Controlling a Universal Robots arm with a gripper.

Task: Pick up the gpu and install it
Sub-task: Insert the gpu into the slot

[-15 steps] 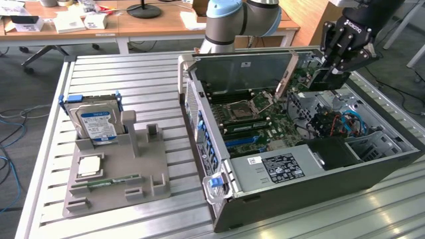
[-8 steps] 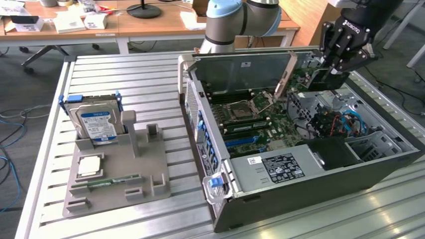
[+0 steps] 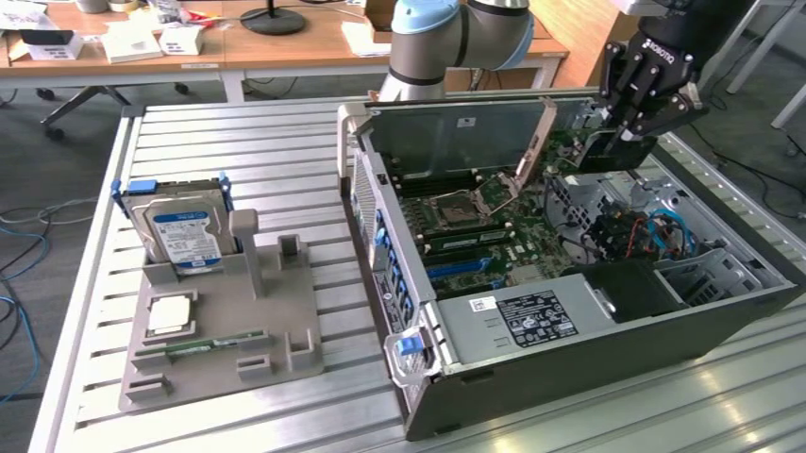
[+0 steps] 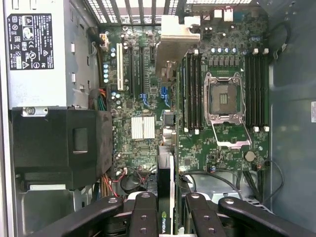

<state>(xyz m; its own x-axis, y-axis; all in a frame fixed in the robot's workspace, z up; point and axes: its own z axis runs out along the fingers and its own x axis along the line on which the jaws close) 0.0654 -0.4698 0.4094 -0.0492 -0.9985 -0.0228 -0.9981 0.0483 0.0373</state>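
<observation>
Pointing straight down over the open computer case [image 3: 605, 349], pincer [image 3: 626, 127] clamped on the gpu [image 4: 165, 173] above the motherboard [image 4: 143, 98].

Exterior camera: high, set back, looking obliquely down across the slatted table [image 3: 214, 142] into the open computer case [image 3: 605, 363]. Wrist camera: close above, facing straight down past my fingers [image 4: 143, 217]. Both views share the motherboard [image 3: 523, 253] and CPU socket [image 3: 450, 209].
</observation>
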